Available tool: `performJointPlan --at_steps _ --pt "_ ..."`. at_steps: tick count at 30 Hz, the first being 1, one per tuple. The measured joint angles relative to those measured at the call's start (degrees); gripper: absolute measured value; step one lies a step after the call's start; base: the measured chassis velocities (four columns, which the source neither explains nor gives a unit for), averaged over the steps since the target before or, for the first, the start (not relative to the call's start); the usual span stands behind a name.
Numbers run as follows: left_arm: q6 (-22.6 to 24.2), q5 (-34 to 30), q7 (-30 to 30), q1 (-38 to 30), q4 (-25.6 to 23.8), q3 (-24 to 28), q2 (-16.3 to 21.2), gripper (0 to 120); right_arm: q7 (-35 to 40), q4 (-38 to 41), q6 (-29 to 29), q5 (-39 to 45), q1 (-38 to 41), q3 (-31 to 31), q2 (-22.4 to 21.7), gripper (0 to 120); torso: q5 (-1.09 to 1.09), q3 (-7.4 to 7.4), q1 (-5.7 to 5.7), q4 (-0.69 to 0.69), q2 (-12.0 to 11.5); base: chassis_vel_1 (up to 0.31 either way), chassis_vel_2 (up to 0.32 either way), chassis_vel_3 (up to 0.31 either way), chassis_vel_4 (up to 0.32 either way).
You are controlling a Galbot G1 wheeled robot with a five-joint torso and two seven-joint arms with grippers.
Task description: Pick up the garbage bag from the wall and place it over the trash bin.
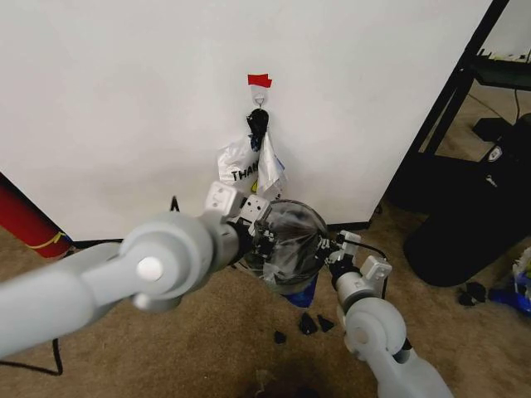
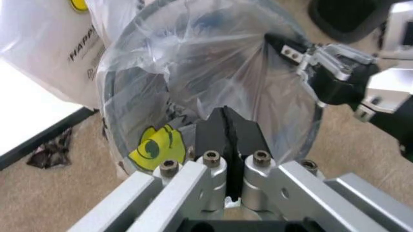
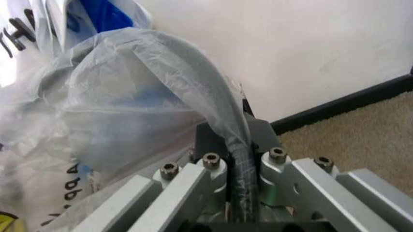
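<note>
Of two grippers, left gripper point(image 1: 253, 240) and right gripper point(image 1: 330, 249), only the right gripper pinches one garbage bag point(image 1: 286, 240) over one trash bin point(image 2: 113, 121).

Garbage bag point(image 2: 213, 67): thin translucent plastic film, crinkled, glossy. Trash bin point(image 3: 213, 125): smooth dark rim under the film. White bag point(image 1: 236, 170): opaque plastic, printed. Left gripper point(image 2: 227, 126): matt black pads, brushed metal links, bolts. Wall point(image 1: 124, 99): matt white. Floor point(image 1: 207, 332): rough beige carpet.
</note>
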Motion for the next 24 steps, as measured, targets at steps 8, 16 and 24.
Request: performJointPlan --at_steps 8,16,24 --pt "-0.85 -0.4 -2.69 -5.65 10.2 12.08 -7.49 0 -1.54 -1.86 1.93 -5.08 0.3 -1.39 2.43 1 0.0 0.0 0.0 0.0 0.0 0.0 0.0 0.0 0.0" --pt "-1.21 3.24 -3.72 -5.21 14.31 15.64 -11.51 0 -3.81 -1.72 4.36 -8.38 -0.62 -1.88 2.41 1 0.0 -0.01 0.0 -0.02 0.0 0.0 0.0 0.0 0.0" --pt "-1.14 6.7 -2.63 -4.76 19.16 18.1 -13.58 0 -4.93 -1.18 5.42 -9.43 -1.85 -2.11 1.98 1 -0.01 -0.01 0.0 0.0 0.0 0.0 0.0 0.0 0.0"
